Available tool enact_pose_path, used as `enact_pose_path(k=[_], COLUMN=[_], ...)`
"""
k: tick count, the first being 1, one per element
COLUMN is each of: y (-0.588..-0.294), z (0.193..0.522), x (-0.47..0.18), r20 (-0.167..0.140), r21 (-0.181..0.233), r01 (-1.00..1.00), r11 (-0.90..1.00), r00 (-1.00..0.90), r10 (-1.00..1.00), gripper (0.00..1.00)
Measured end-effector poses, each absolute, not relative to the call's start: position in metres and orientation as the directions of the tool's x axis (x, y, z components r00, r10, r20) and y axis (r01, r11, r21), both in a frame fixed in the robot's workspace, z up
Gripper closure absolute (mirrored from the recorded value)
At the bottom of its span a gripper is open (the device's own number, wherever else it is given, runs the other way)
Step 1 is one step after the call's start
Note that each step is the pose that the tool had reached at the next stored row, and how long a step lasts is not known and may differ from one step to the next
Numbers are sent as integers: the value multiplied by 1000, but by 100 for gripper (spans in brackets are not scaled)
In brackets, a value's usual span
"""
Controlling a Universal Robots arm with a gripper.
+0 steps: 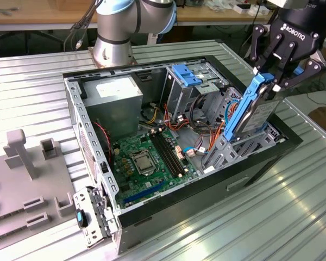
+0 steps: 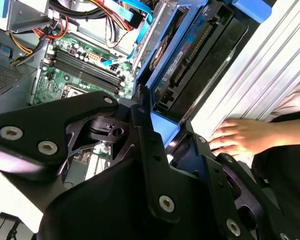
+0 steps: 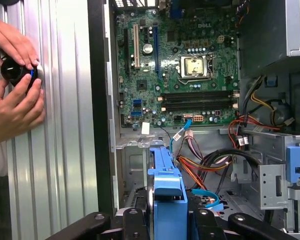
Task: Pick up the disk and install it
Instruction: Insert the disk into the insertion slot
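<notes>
My gripper (image 1: pixel 273 81) is shut on the top edge of the disk (image 1: pixel 255 111), a dark drive in a blue plastic carrier frame. The disk stands on edge, tilted, with its lower end down in the drive bay at the end of the open computer case (image 1: pixel 98 163) on the exterior view's right. In the second wrist view the gripper (image 2: pixel 165 132) has its black fingers (image 2: pixel 146 145) clamped on the blue frame of the disk (image 2: pixel 190 55). The first wrist view looks along the disk's blue carrier (image 3: pixel 167 185) from between the fingers (image 3: pixel 132 220) into the case.
Inside the case lie the green motherboard (image 1: pixel 146 157), a grey power-supply box (image 1: pixel 117 100), a blue-tabbed drive cage (image 1: pixel 187 76) and loose coloured cables (image 3: pixel 205 165). A person's hands (image 3: pixel 15 95) hold a small black object beside the case. A grey fixture (image 1: pixel 22 163) sits at the exterior view's left.
</notes>
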State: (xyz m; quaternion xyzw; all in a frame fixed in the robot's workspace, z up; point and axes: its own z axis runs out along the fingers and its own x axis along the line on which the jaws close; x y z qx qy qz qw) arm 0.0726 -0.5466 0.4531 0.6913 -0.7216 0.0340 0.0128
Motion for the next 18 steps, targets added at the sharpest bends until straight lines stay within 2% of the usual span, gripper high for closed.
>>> enact_pose_path(k=[18], y=[-547], z=[433], x=[74], r20=[66], r21=[-27], r01=[-999], r11=[42], r00=[-44], r10=[-997], gripper=[63])
